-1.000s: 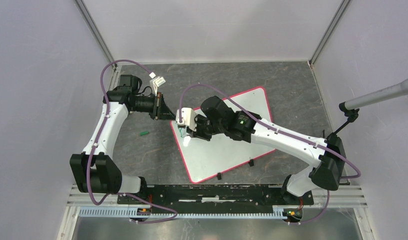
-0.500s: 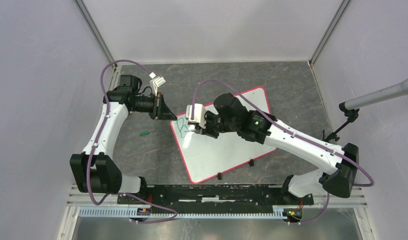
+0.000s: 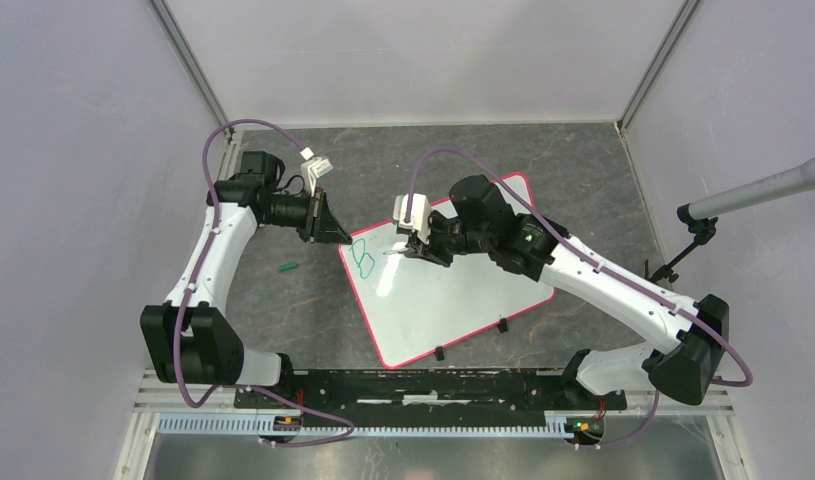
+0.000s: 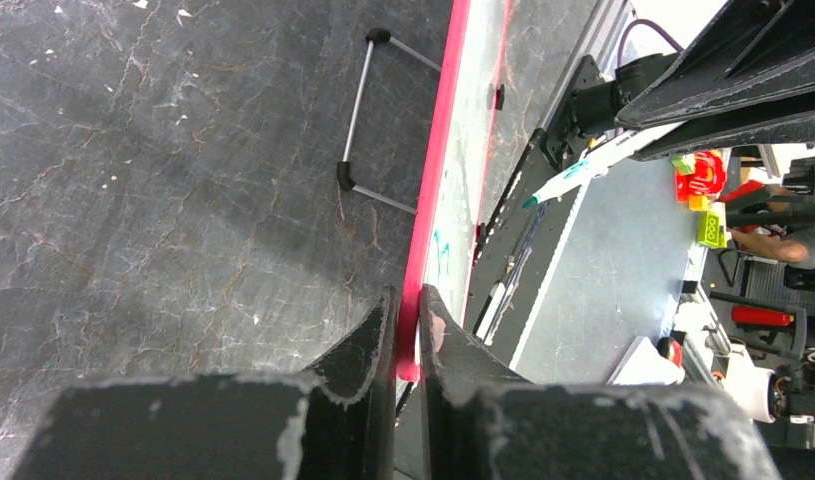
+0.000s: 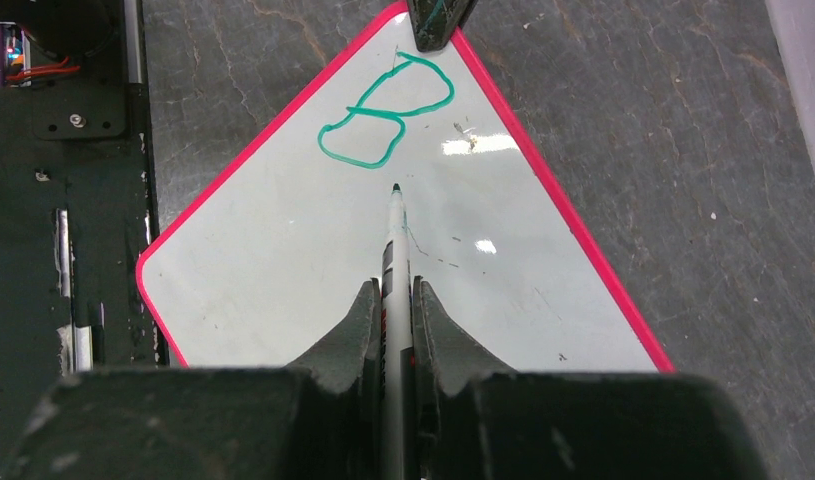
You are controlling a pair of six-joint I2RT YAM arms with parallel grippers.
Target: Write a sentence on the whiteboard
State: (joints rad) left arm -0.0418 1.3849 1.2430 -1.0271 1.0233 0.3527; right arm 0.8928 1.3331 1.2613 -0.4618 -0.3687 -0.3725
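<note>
The whiteboard lies tilted on the dark table, white with a red-pink rim. Of the sentence, only a green "B" shows, near the board's left corner. My left gripper is shut on that corner's rim; in the left wrist view its jaws pinch the pink edge. My right gripper is shut on a white marker. The marker's green tip points at the board just beside the "B". I cannot tell whether the tip touches the board.
A small green cap lies on the table left of the board. Black clips sit along the board's near edge, and a wire stand is beside its rim. A microphone boom reaches in from the right wall.
My right gripper has carried the marker rightward and farther from the board's left corner, uncovering the green "B". The left gripper has kept its hold on the corner.
</note>
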